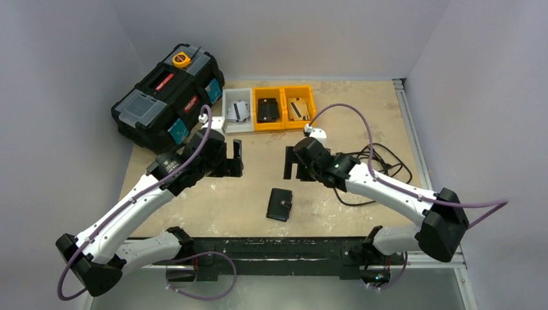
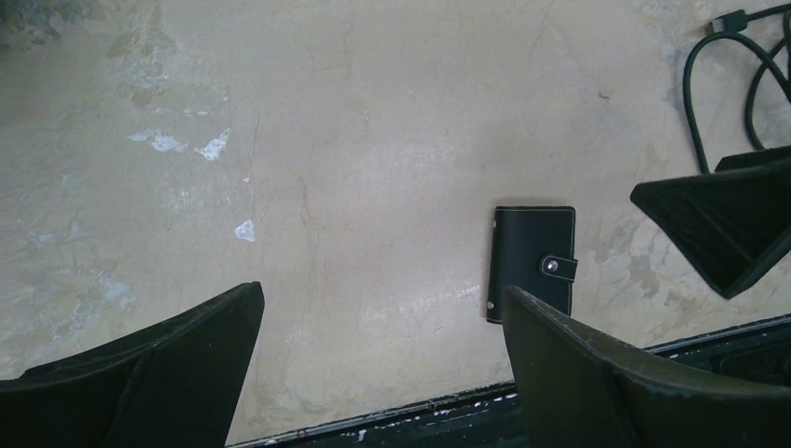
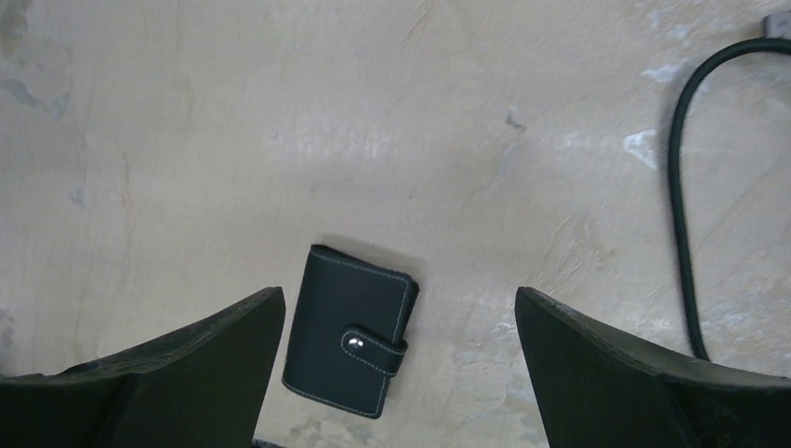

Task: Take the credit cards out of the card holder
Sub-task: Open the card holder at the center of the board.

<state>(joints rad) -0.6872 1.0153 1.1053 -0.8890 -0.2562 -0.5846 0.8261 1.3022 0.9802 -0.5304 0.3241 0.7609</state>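
The card holder (image 1: 280,205) is a small black wallet lying flat near the table's front edge, closed with its snap tab fastened. It also shows in the left wrist view (image 2: 532,261) and the right wrist view (image 3: 350,327). The credit cards are hidden; none stick out of the wallet. My left gripper (image 1: 234,160) is open and empty, above the table behind and left of the wallet; in its wrist view (image 2: 382,299) the wallet lies by the right finger. My right gripper (image 1: 292,165) is open and empty, behind the wallet; in its wrist view (image 3: 399,299) the wallet lies by the left finger.
A large black toolbox (image 1: 169,97) with a yellow tape measure (image 1: 181,59) stands at the back left. A white bin (image 1: 238,110) and two orange bins (image 1: 284,108) hold small items at the back. A black cable (image 1: 381,165) coils on the right. A black rail (image 1: 278,248) lines the near edge.
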